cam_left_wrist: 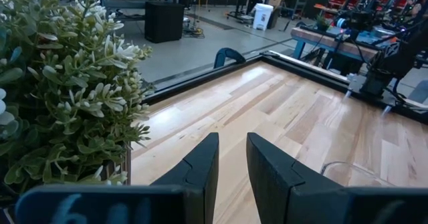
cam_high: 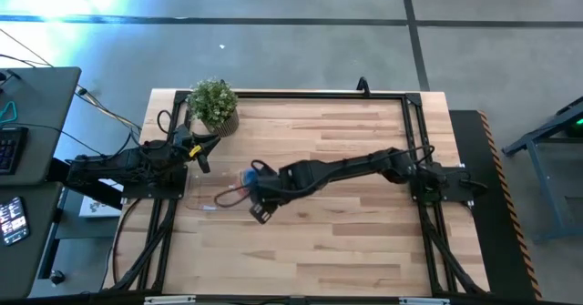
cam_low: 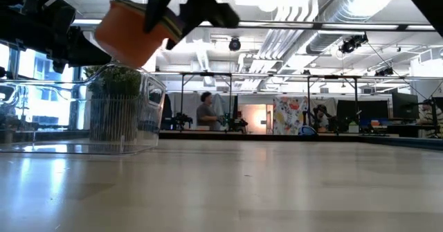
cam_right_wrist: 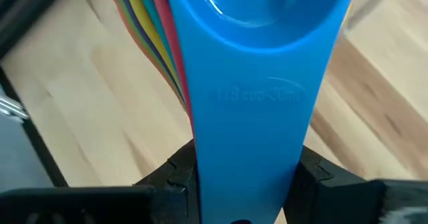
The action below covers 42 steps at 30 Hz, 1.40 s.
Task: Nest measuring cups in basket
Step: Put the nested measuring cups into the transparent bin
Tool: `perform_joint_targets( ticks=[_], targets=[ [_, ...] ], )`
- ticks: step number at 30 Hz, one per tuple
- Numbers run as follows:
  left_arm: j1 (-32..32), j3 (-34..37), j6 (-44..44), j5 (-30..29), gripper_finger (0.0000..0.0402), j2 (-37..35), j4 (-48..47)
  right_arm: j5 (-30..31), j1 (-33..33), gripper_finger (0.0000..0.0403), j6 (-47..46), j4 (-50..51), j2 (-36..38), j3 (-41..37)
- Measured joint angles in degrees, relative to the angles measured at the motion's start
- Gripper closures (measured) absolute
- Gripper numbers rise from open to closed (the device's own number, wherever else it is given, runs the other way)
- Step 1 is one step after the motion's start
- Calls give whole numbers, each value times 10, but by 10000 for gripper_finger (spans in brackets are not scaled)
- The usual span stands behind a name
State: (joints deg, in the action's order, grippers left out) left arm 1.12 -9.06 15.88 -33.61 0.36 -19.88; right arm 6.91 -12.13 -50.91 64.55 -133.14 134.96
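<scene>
Blue plastic fills the right wrist view: the flat handle of a blue measuring cup (cam_right_wrist: 251,110) runs up between the right tool's (cam_right_wrist: 244,184) two fingers, which are pinching it, and handles of yellow, orange and red-pink cups (cam_right_wrist: 150,23) fan out just beside it, apparently stacked beneath. Largest of all, the wooden counter (cam_high: 346,241) lies bare over its whole near half and its right side, with a dark frame along its edges, so open room spreads everywhere except the left end. From the right edge the right arm (cam_high: 355,168) stretches nearly flat across the middle of the counter, its tool (cam_high: 260,191) hanging over the right part of the clear basket (cam_high: 214,196), which sits left of centre. In the low view an orange cup (cam_low: 131,34) hangs tilted in the air above the basket's rim (cam_low: 118,69); what lies inside the basket cannot be told. At the left edge the left arm (cam_high: 118,168) waits folded, its tool (cam_left_wrist: 231,174) beside the small potted plant (cam_high: 214,105) at the far left corner, fingers parted by a narrow gap and holding nothing.
</scene>
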Motion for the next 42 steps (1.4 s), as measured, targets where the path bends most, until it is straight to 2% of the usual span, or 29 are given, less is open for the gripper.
perform_joint_targets(
  ticks=[13,23,42],
  targets=[
    [0,0,0,0,335,0,0,-28,56,281,89,-106,0,0],
    [0,0,0,0,335,0,0,-27,96,281,73,-145,1,-8],
    [0,0,0,3,335,0,0,-38,71,281,18,-193,-55,-9]
  ],
)
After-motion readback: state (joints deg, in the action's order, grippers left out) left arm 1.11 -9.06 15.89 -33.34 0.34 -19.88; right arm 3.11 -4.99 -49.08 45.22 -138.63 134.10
